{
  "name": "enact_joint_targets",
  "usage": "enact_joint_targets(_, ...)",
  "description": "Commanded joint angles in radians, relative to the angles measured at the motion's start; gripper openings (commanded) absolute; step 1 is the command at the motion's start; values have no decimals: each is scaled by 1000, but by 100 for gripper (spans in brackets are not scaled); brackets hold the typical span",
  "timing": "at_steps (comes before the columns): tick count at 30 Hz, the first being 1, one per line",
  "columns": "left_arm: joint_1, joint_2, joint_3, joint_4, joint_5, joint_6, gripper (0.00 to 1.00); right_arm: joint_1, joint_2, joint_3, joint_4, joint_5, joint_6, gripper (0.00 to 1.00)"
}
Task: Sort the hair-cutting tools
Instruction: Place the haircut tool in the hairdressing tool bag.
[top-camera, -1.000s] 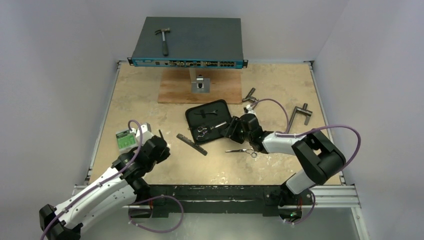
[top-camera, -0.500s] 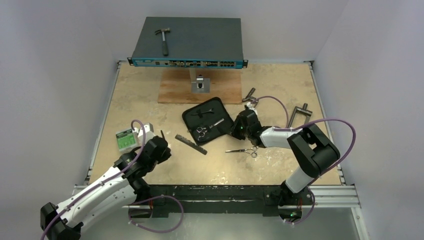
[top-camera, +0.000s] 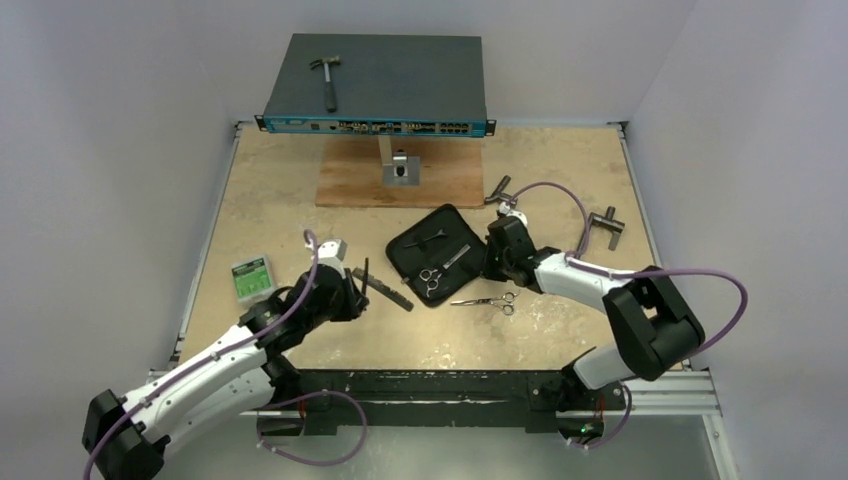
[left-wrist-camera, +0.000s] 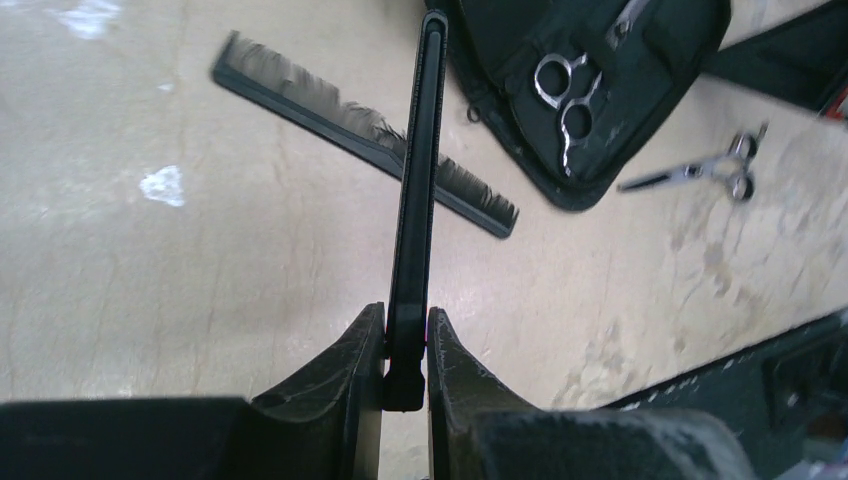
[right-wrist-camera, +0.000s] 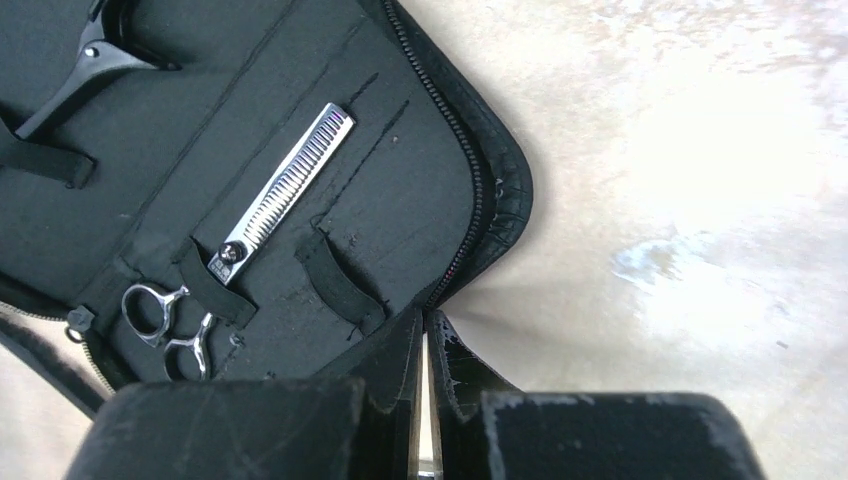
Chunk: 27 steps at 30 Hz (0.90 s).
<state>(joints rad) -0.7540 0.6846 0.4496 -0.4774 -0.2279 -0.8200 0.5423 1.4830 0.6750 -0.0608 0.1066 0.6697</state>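
Left gripper (left-wrist-camera: 405, 322) is pinching the thin black hair clip (left-wrist-camera: 422, 150) by one end just by the comb (left-wrist-camera: 300, 105) lying on the table (top-camera: 300, 190), right gripper (right-wrist-camera: 424, 335) is sitting pressed together at the rim of the open black case (right-wrist-camera: 400, 190) holding the thinning scissors (right-wrist-camera: 285, 185), loose scissors (top-camera: 488, 300) lying beside it

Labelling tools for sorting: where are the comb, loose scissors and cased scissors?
comb (left-wrist-camera: 300, 97): left wrist view, left half.
loose scissors (top-camera: 489, 300): top view, near pivot.
cased scissors (right-wrist-camera: 290, 180): right wrist view, toothed blade.
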Motion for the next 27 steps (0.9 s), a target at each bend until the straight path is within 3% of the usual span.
enact_joint_targets(1,-6,144,87,95,241,249,0,-2,-70,50,-161,96,-129,0)
enact_joint_targets(6,-40,285,186,53,384,339,0,-1,-117,51,-197,152,-183,0)
enact_joint_targets(11,-92,424,378,-107,379,443,0,-1,-124,36,-166,135,-195,0)
enact_joint_targets(20,-96,759,691,-411,274,669,0,-1,-122,30,-101,85,-191,0)
enact_joint_targets(27,-113,916,753,-403,103,720,0,-2,-123,15,-70,60,-190,0)
